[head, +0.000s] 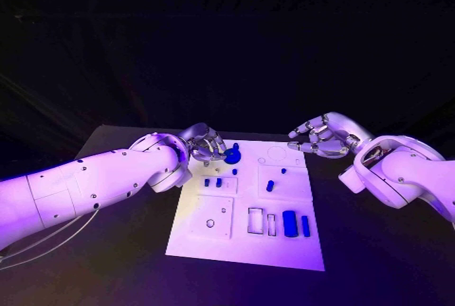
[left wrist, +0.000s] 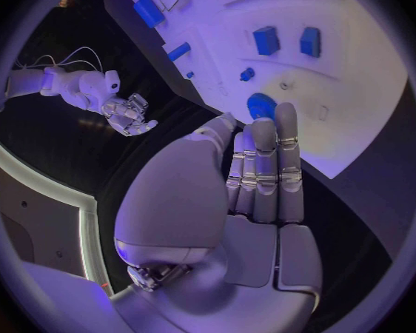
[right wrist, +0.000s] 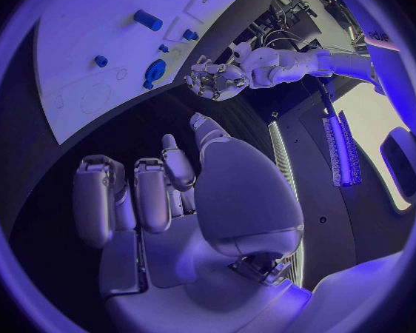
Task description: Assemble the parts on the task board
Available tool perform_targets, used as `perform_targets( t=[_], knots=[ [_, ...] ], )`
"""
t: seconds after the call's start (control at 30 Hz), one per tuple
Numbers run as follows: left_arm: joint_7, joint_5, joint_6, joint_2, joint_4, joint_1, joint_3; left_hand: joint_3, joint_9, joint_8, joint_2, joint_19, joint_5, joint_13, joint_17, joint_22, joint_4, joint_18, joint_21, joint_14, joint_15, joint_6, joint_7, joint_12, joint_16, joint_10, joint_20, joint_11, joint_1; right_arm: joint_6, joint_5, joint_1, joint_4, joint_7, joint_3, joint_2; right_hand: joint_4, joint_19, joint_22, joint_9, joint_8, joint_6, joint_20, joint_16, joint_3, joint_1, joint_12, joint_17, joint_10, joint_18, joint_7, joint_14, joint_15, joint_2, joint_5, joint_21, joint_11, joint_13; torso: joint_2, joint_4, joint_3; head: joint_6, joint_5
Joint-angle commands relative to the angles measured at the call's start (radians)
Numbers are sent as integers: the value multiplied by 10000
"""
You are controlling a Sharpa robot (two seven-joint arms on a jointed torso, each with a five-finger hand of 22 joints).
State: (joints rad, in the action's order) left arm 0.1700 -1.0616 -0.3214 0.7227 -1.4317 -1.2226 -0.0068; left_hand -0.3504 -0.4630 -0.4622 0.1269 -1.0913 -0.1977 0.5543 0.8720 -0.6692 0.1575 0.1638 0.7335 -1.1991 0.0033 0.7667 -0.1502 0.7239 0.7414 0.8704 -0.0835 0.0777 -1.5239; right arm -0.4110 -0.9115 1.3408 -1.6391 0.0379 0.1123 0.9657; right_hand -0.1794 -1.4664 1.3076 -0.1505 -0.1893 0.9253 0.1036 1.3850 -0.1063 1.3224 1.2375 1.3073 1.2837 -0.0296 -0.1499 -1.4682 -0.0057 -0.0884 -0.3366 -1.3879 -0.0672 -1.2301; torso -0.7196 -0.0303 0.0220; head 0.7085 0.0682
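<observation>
White board [head: 244, 243] lies mid-bench [head: 114, 253]. Left robot hand [head: 205, 147] at the board's far left corner, fingers bent towards the thumb, tips just beside a round blue part [head: 232, 155]; touching or apart, cannot tell. It holds nothing. Right robot hand [head: 321, 137] hovers off the far right corner, fingers loosely curled, empty. Other blue parts [head: 290, 224] sit in board slots.

Apart from part of a printed word on a white panel at the top right of the right wrist view, no text, label, brand, number or sign can be read anywhere. The white task board [head: 248, 247] carries only outlines and blue parts, with no lettering. A few marks on the white arm in the right wrist view are too small to read.
</observation>
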Motion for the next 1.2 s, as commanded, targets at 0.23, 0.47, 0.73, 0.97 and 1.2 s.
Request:
perform_targets(
  t=[0.23,0.47,0.73,0.97,1.2],
  knots=[
    [-1450,-3278,717,-434,181,192,-31,-253,1079,729,797,-1061,39,-1583,1002,-768,187,59,890,-1373,55,538,-4,-1462,2044,-120,-62,65,555,-25,-46,-12,-18,74,4,1,-56,-75,1406,10,-35,-40,-91,-36,-4,-81,-39,442,-84,-156,-8,-467,-58,-3,-61,46,20,16,-9,19,-4,-29,-78],
    [-1092,-4422,1567,-675,361,267,-35,-211,1932,1365,869,-2857,40,-2986,2502,-4059,225,-570,4092,-2527,-9,1250,41,-2704,4450,659,-33,80,681,-33,-54,-17,-23,80,5,-2,-55,-66,1394,13,-37,-43,-91,-49,-2,-77,-53,430,-99,-160,-7,-464,-59,-6,-69,66,20,29,0,-12,-6,-4,-115],
    [-624,-5016,2043,-998,698,305,-31,-203,2284,1695,864,-3378,43,-3492,2601,-5203,166,-778,5171,-2830,-85,1539,83,-3148,4871,1114,51,24,695,-24,-56,-27,-16,91,6,-12,-55,-66,1394,13,-37,-43,-91,-49,-2,-77,-53,430,-99,-160,-7,-464,-59,-6,-69,66,20,29,4,-12,-10,10,-126],
    [-381,-5228,2000,-1216,939,311,-26,-258,2383,1794,792,-3429,31,-3646,2537,-5331,115,-803,5297,-2838,-57,1609,19,-3325,4903,1080,39,75,637,-2,-57,-33,-9,95,6,-28,-55,-66,1394,13,-37,-43,-91,-49,-2,-77,-53,430,-99,-160,-7,-464,-59,-6,-69,66,20,29,2,-3,-4,1,-107],
    [-333,-5301,1936,-1337,1084,311,-19,-351,2432,1833,711,-3440,25,-3723,2500,-5376,70,-809,5342,-2838,-49,1677,19,-3394,4923,1116,30,80,568,5,-57,-35,-10,90,6,-34,-55,-71,1400,14,-39,-44,-91,-43,-3,-74,-47,438,-95,-158,-7,-466,-59,-4,-74,57,21,23,-5,3,1,-9,-144]
  ],
)
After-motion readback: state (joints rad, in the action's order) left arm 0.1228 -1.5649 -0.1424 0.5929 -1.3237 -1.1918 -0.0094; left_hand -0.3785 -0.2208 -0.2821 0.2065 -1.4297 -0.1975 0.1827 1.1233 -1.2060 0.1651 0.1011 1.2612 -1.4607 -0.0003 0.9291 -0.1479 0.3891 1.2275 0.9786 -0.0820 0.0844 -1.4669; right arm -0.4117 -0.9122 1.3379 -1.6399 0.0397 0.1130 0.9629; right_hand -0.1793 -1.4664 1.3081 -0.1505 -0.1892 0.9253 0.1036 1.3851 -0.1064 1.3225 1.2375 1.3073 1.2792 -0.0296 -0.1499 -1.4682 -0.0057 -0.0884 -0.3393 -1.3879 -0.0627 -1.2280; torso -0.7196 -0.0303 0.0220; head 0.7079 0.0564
